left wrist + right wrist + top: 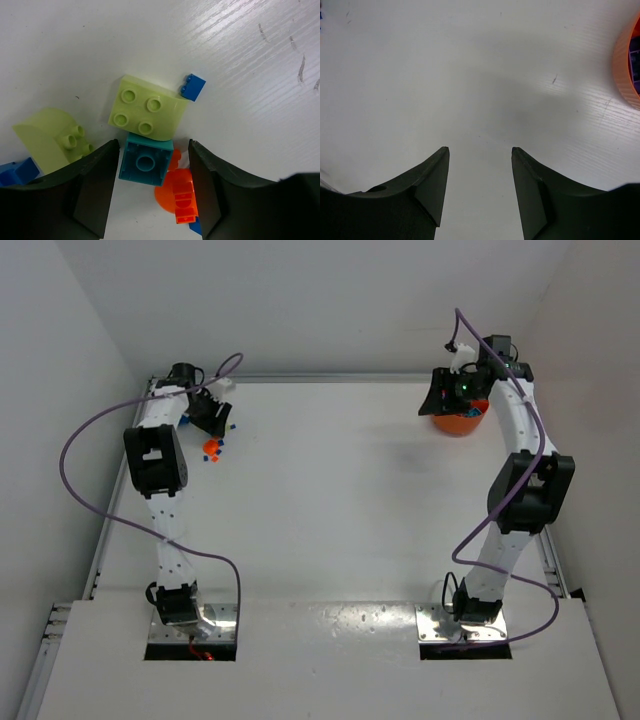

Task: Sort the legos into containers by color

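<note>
Picture edges cut off the orange bowl [621, 65] and a blue brick [17, 172].

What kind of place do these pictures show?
Probably a robotics lab test cell: a white table enclosed by white walls, left arm and right arm bolted at its near edge, legos and an orange bowl.

Top external: fixed high, behind the arm bases, tilted down and forward. Takes in the whole table [330, 490] from far off, with the bases along the bottom edge.

Left wrist: mounted on the left gripper [153, 144], looking past both fingers onto the tabletop. Very close, legos large in the frame [147, 107]. Shared with the top view: same legos [211, 448], a tiny cluster far left.

Right wrist: same mounting on the right gripper [479, 149], raised well over the table. Shared with the top view: bowl [626, 70], rim clipped at the right edge here, seen far right from above, partly hidden by the gripper.
</note>
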`<state>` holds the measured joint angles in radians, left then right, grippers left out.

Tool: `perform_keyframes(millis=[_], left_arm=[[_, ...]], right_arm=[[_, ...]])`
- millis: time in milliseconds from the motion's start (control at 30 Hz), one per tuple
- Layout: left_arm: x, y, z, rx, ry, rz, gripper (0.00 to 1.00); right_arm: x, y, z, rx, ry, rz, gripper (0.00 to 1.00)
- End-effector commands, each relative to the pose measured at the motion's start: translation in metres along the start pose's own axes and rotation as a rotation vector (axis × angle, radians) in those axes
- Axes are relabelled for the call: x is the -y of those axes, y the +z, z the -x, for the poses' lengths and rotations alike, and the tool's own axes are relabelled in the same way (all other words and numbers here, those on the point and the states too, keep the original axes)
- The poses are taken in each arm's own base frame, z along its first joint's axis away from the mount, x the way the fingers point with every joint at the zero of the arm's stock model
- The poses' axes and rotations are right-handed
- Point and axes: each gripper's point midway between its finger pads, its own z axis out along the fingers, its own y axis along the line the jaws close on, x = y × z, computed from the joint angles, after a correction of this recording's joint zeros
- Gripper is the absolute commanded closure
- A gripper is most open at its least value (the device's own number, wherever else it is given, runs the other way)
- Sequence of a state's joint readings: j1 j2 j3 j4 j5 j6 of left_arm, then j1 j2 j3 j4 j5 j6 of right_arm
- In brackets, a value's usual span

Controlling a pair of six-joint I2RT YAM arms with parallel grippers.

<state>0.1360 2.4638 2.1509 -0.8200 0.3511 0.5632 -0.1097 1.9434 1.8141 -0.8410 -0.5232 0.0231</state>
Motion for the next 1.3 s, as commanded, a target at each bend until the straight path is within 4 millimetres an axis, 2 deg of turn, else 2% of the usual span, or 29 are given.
perform_keyframes(millis=[0,133,200,300,333,433,467,567,700,767,800,900,1000,1167,1267], left_arm=[[-0.013,-0.007,0.012,0.037,0.003,0.039,0.37],[-0.017,-0.007,0.001,0.034,-0.019,0.024,0.40],[-0.018,-0.008,-0.003,0.037,-0.028,0.020,0.46],[-0.015,-0.011,-0.003,0.038,-0.027,0.021,0.54],[-0.016,-0.015,0.000,0.045,-0.024,0.026,0.56],[-0.018,-0.018,-0.008,0.049,-0.043,0.012,0.61],[-0.018,-0.024,-0.003,0.059,-0.038,0.020,0.61],[-0.005,-0.025,-0.006,0.071,-0.046,-0.029,0.67],[0.011,-0.039,0.004,0.118,-0.041,-0.079,0.77],[0.014,-0.041,0.004,0.123,-0.043,-0.090,0.69],[0.016,-0.039,0.001,0.116,-0.046,-0.095,0.58],[0.018,-0.036,-0.007,0.097,-0.055,-0.099,0.50],[0.020,-0.034,-0.013,0.076,-0.063,-0.099,0.50],[0.026,-0.038,-0.012,0.087,-0.064,-0.116,0.61],[0.036,-0.055,0.000,0.136,-0.044,-0.143,0.65]], right_arm=[[-0.010,-0.013,0.018,0.056,-0.050,-0.013,0.46],[-0.010,-0.013,0.018,0.056,-0.050,-0.013,0.46],[-0.010,-0.013,0.018,0.056,-0.050,-0.013,0.46],[-0.010,-0.013,0.018,0.056,-0.050,-0.013,0.46],[-0.010,-0.013,0.018,0.056,-0.050,-0.013,0.46],[-0.010,-0.013,0.018,0.056,-0.050,-0.013,0.46],[-0.010,-0.013,0.018,0.056,-0.050,-0.013,0.46],[-0.016,-0.015,0.015,0.054,-0.058,-0.007,0.46],[-0.018,-0.015,0.012,0.054,-0.057,0.002,0.46],[-0.018,-0.015,0.012,0.054,-0.057,0.002,0.46],[-0.020,-0.015,0.012,0.055,-0.057,0.011,0.46],[-0.020,-0.016,0.015,0.063,-0.062,0.011,0.46],[-0.022,-0.020,0.017,0.070,-0.067,0.010,0.46],[-0.021,-0.017,0.012,0.059,-0.060,0.011,0.46],[-0.020,-0.013,0.005,0.041,-0.049,0.013,0.46]])
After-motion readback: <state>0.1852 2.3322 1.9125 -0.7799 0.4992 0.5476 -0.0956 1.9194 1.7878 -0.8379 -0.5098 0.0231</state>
